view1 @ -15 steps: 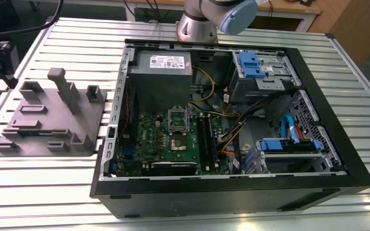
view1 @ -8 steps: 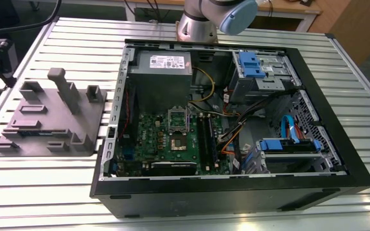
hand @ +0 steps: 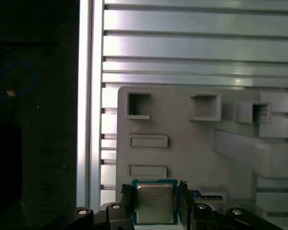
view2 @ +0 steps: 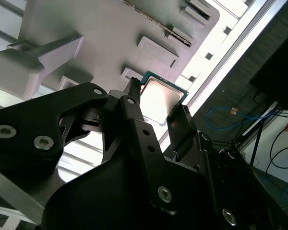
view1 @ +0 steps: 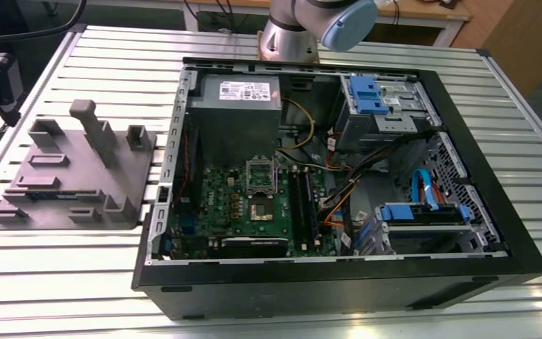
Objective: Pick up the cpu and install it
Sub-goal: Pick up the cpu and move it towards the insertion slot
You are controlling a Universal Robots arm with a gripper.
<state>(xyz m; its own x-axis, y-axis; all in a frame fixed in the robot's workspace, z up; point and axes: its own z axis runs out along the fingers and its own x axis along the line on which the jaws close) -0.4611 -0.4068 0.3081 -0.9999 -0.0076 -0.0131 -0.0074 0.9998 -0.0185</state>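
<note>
The cpu [hand: 154, 203] had a shiny silver-grey top framed by a thin green rim. The end effector [hand: 154, 191] was matt black with silver screw heads. The tray [view1: 82, 180] was plain pale grey, on a tabletop [view1: 64, 282] of silvery metal striped with parallel grooves. The case [view1: 346, 289] was black; inside, the board [view1: 219, 205] was green, the clips [view1: 365, 95] blue, the box [view1: 243, 116] grey with a white label.
</note>
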